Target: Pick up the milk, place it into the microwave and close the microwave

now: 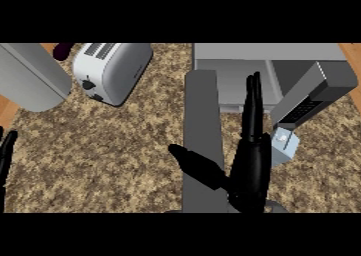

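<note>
A pale blue and white milk carton (285, 145) stands on the speckled counter, partly hidden behind my right hand. My right hand (249, 165) is open, its fingers straight and pointing up the view, thumb spread to the left; it sits just left of the carton. Behind them is the grey microwave (235, 57), its door (313, 95) swung open at the left, reaching toward me under my right hand. My left hand (1, 150) rests open at the view's left edge, fingers up.
A silver toaster (111, 70) lies at the back left. A large grey rounded object (24, 75) fills the far left corner, with a dark purple item (63, 50) behind it. Wooden floor shows beyond the counter's side edges.
</note>
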### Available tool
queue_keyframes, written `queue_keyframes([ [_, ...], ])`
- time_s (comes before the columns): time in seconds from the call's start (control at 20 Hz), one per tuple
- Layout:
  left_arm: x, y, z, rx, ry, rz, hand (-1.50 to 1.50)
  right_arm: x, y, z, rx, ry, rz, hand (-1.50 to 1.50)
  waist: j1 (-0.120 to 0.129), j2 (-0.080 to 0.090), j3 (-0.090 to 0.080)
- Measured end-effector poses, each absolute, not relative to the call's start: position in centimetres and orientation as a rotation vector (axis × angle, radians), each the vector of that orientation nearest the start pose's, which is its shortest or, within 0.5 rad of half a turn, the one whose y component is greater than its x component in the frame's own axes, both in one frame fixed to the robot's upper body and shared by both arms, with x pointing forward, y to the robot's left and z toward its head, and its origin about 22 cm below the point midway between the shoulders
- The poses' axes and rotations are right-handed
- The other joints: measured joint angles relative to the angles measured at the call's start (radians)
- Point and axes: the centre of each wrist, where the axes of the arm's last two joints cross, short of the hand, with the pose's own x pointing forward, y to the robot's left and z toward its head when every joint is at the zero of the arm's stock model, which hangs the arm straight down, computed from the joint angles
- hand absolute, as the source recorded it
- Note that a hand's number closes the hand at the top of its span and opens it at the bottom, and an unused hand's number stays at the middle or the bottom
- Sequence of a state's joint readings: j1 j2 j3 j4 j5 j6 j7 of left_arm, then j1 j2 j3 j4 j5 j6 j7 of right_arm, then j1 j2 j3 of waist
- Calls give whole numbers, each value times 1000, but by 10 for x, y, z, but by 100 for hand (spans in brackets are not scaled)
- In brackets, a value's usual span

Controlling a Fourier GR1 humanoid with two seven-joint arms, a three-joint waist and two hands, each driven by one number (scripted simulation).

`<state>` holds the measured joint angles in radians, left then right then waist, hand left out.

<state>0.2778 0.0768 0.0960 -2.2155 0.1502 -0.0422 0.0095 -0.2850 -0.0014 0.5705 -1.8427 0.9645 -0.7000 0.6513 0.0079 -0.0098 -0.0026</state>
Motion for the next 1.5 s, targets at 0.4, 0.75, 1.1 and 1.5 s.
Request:
queue_keyframes([
  [0.4, 128, 288, 115, 82, -1964, 73, -150, 222, -81, 108, -683, -1884, 11, -150, 0, 0, -2],
  [0.75, 105, 294, 115, 83, -1962, 75, -150, 226, -101, 75, -699, -1838, -65, -150, 2, -1, 0],
  [1.1, 97, 301, 117, 88, -1951, 66, -150, 232, -129, 63, -721, -1795, -189, -150, 5, -5, -10],
  [1.5, 93, 305, 114, 88, -1954, 66, -150, 234, -141, 51, -721, -1741, -282, -150, 10, -11, -19],
])
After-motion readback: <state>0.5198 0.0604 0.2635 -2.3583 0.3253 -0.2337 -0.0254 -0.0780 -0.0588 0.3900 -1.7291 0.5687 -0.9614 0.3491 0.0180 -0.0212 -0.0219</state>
